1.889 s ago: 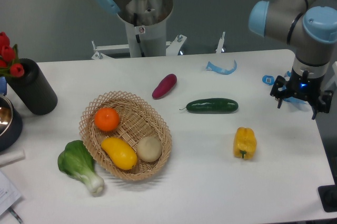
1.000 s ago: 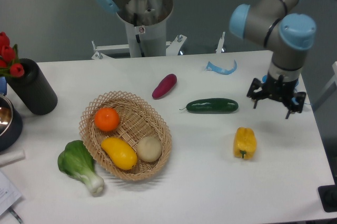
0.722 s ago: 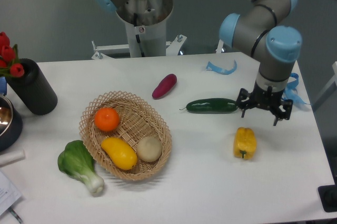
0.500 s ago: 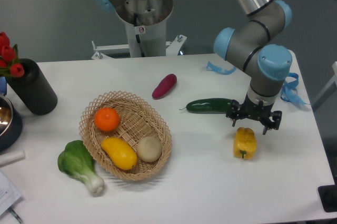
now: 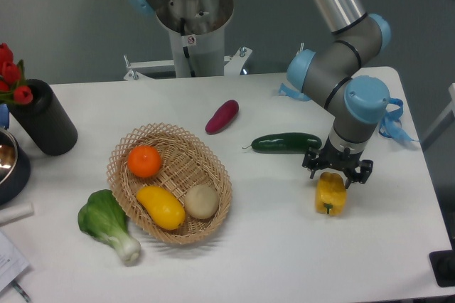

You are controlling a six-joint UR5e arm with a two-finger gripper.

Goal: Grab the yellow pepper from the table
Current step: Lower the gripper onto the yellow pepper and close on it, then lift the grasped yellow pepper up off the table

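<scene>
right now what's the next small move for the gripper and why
Probably a short straight descent. The gripper hangs open right over the far end of the yellow pepper, which lies untouched on the table; lowering would bring the fingers around it before closing.

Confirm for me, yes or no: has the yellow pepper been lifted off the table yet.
No, the yellow pepper lies on the white table, with the gripper just above its far end.

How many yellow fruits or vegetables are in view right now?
2. The lobed yellow pepper lies on the white table, right under the gripper. The smooth oval yellow fruit sits in the woven wicker basket. None seems hidden.
</scene>
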